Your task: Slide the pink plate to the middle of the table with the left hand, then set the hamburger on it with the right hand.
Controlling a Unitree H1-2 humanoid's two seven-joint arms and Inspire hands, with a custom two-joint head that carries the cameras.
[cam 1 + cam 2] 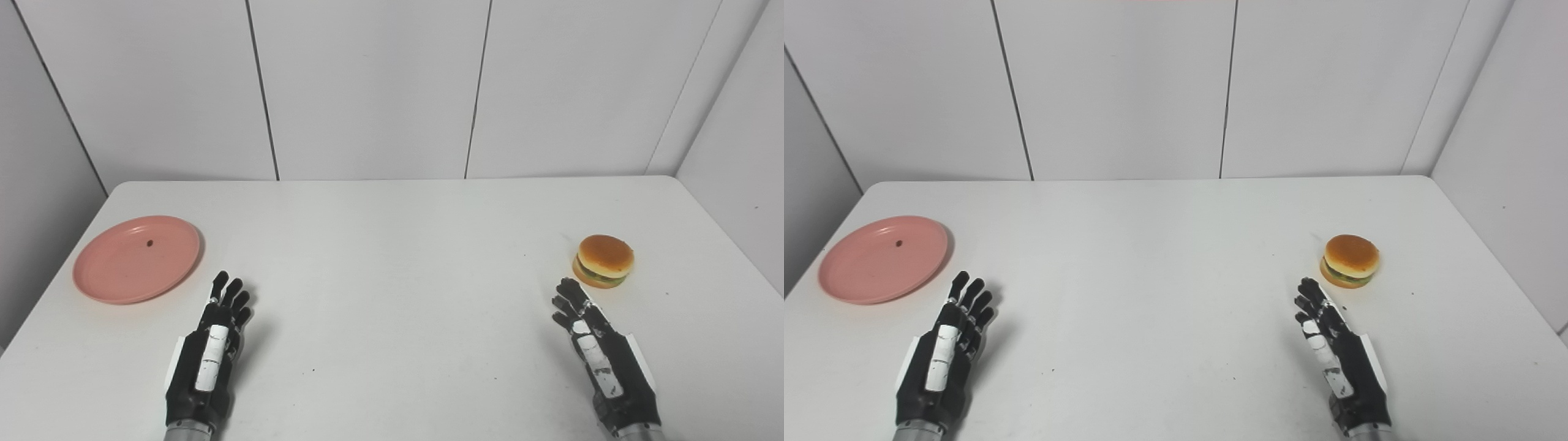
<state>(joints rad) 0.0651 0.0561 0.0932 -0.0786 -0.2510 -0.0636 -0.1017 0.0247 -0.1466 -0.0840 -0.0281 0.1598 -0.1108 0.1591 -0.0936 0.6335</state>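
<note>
While both views alike: pink plate (136, 258) far left; hamburger (603, 261) right; each robot hand (211, 349) (597, 349) empty, fingers extended.

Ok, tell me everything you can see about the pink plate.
The pink plate is round and shallow with a low raised rim, and looks like matte plastic. It lies flat and right side up near the white table's left edge, empty apart from one small dark speck near its centre. Nothing touches it: the left hand is open, beside its near right edge and apart from it.
</note>
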